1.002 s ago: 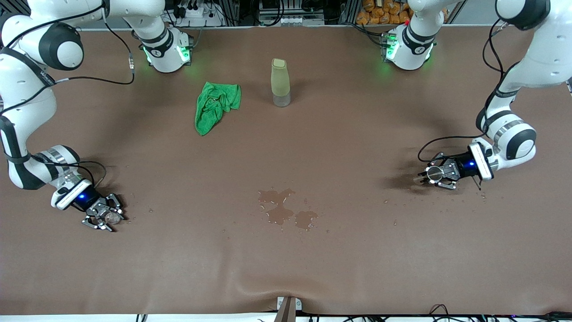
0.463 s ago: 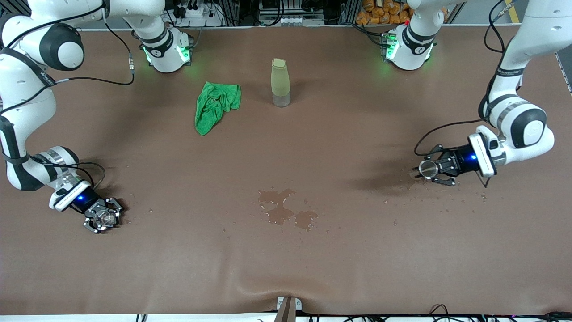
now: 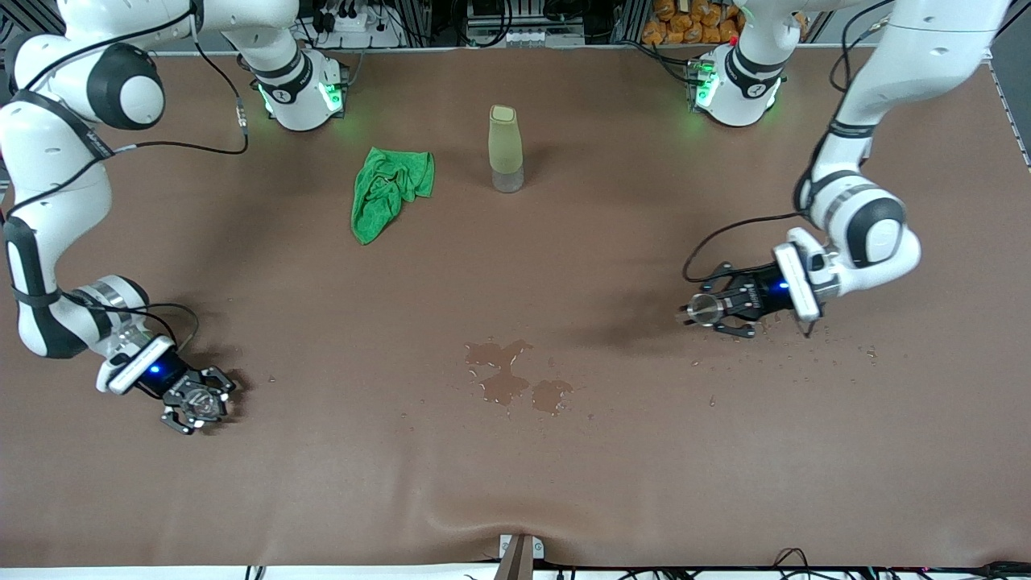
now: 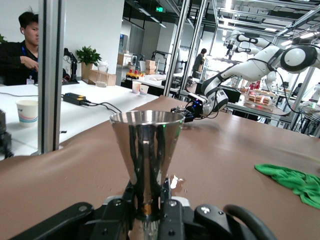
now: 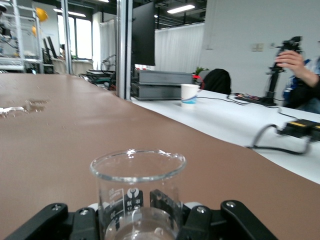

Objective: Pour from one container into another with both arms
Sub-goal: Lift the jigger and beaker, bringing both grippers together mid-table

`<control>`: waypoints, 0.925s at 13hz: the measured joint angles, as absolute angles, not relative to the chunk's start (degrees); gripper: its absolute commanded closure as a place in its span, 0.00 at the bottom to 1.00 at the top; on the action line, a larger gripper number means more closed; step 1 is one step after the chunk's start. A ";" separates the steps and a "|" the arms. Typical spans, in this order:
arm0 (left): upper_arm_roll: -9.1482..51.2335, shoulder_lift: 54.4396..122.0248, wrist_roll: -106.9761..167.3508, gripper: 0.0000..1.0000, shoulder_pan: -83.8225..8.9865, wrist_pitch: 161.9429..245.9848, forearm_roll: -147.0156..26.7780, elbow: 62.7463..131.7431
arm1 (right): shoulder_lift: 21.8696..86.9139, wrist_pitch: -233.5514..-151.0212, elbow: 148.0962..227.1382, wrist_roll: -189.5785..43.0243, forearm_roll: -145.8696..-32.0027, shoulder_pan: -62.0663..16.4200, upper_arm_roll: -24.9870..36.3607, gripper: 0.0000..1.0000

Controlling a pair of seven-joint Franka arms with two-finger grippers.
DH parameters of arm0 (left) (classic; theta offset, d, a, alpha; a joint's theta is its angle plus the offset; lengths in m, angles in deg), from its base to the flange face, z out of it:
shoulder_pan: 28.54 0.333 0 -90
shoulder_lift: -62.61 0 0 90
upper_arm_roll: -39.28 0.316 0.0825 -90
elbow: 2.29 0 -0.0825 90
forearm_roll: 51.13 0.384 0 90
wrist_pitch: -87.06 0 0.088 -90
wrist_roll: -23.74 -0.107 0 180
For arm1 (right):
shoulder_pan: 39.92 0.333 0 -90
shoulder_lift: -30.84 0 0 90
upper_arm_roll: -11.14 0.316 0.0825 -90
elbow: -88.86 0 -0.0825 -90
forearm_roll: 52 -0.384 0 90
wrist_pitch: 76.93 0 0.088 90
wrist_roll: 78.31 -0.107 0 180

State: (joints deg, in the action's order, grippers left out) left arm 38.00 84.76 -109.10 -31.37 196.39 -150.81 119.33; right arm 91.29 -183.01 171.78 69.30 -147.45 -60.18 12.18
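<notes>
- Brown covering spans the whole table [image 3: 515,467], and we note a slight ridge in it at the edge nearest the front camera.
- White left arm [image 3: 878,97] reaches from its base down to the left arm's end of the table, wrist bent level.
- White right arm [image 3: 56,201] folds down to the right arm's end of the table, its wrist low over the surface.
- We find a crumpled green cloth [image 3: 387,192] lying flat near the right arm's base.
- We find an olive-green bottle [image 3: 505,148] with a clear base standing upright beside the cloth, toward the left arm's end.
- We record a wet patch [image 3: 509,377] of spilled liquid near mid-table, nearer the front camera than the bottle, with scattered droplets around it.
- Left gripper [image 3: 709,310] is raised over the table, clamped on the stem of the silver metal cup [image 4: 147,150]; the wrist view shows the cup upright, its round rim level.
- Right gripper [image 3: 196,403] sits low at the table surface, fingers closed around the clear glass cup [image 5: 137,192]; we cannot tell whether the cup's base touches the covering.
- Glass cup stands upright in the right wrist view, and we see a little clear liquid at its bottom.
- Both cups are well apart, one at each end of the table.
</notes>
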 measured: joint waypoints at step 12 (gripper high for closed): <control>37.95 87.74 -121.29 1.00 -44.03 202.55 -168.97 119.59 | 89.75 -182.08 162.69 49.07 -146.86 -42.26 12.89 1.00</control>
